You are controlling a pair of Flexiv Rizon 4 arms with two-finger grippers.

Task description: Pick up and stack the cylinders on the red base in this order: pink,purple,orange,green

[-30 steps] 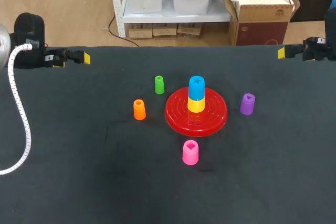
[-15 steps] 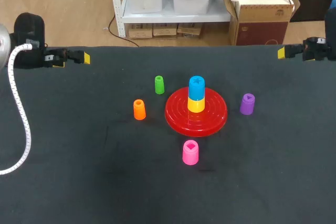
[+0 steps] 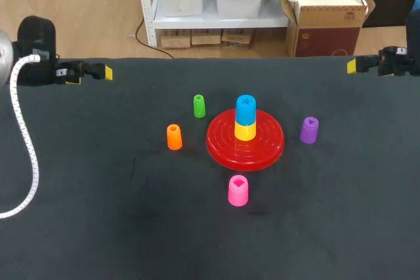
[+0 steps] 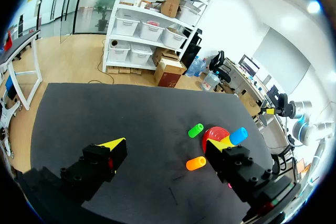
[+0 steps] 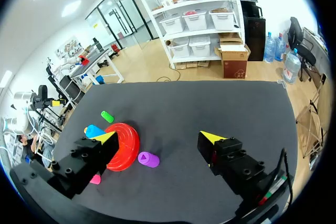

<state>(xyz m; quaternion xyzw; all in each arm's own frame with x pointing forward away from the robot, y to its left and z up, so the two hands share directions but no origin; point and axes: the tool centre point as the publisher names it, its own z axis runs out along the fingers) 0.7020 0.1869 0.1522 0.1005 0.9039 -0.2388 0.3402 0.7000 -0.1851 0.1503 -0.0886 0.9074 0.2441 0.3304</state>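
Pink cylinder: upright on the table, just off the red base, not touching it. It is well ahead of both sets of jaws, with neither gripper near it.

Handling (judged): small hollow moulded plastic, so light, stiff and smooth-walled. It is likely to slip or tip if pinched off-centre. Best hold is across the side wall at mid-height, fingers on opposite sides, leaving the top free.

The base already carries a yellow cylinder with a blue cylinder on top. That makes a tall, narrow landing spot that is easy to knock.

Purple cylinder, orange cylinder and green cylinder stand around the base, each apart from it and from each other.

Left gripper: jaws spread wide, nothing between them. The orange and green cylinders lie ahead, toward the finger that overlaps the base.

Right gripper: jaws likewise released and empty. The purple cylinder lies ahead between the fingers, nearer the base-side one.

Hard to make out:
- In the right wrist view, pink is only a sliver past the base-side finger.
- In the left wrist view, a finger covers part of the base and pink barely shows.
- The shape of the top recess is unclear, as is whether the pieces nest or merely rest.
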